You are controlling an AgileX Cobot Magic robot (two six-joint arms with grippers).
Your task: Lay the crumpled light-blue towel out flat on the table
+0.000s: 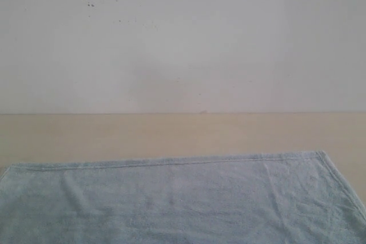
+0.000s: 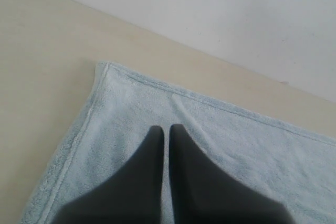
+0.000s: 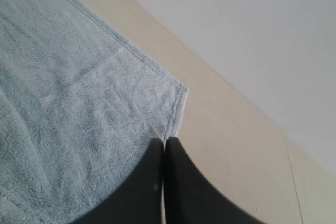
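The left gripper [image 2: 166, 129] has two dark grey, matte fingers [image 2: 139, 182] that narrow to rounded tips. The right gripper [image 3: 164, 142] looks the same.

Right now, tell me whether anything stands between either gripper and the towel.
Nothing visible does. The left gripper, shut, is right over the towel near one far corner. The right gripper, also shut, is over the hem beside the other. Only the table shows around the cloth.
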